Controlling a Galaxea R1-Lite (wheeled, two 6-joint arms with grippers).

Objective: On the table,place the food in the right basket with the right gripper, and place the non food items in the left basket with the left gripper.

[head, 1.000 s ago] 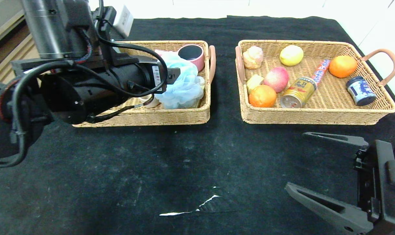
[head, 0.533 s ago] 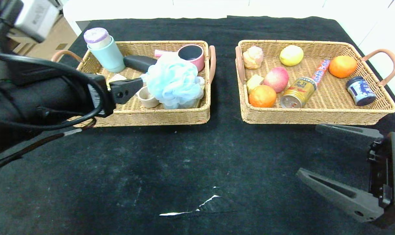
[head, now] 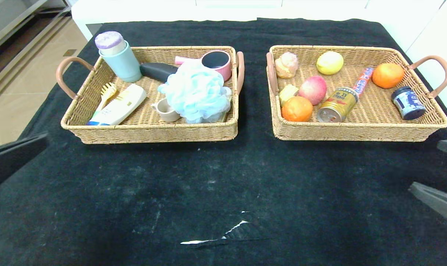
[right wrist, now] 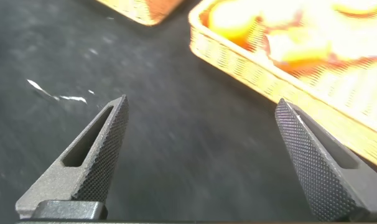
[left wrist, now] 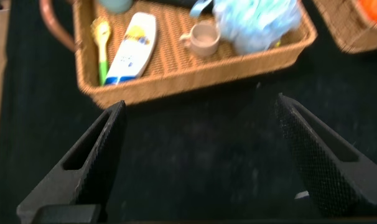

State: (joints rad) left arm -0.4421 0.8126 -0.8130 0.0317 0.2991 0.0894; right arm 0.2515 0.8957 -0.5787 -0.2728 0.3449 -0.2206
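The left basket [head: 149, 133] holds the white shampoo bottle [head: 118, 107] and the pale-blue pouf [head: 196, 96]. In the right basket [head: 356, 133] lie the peach [head: 313, 89], the gold can [head: 337, 104] on its side and an orange [head: 297, 108]. My left gripper [left wrist: 200, 102] hangs open and empty over the black table [head: 223, 177], short of the left basket's front wall [left wrist: 195, 70]. The right gripper [head: 424, 165] is open at the right edge, in front of the right basket [right wrist: 269, 74], nothing between its fingers.
The left basket also has a mint cup [head: 121, 61], a pink cup [head: 217, 62] and a small cream cup [head: 166, 110]. A lemon [head: 330, 62], second orange [head: 387, 75], candy tube [head: 363, 79] and jar [head: 408, 102] share the right one. A white tear [head: 216, 236] marks the cloth.
The left arm has pulled back from over the left basket to the table's left edge, leaving the pouf in the basket. The right gripper has slid back toward the right edge.
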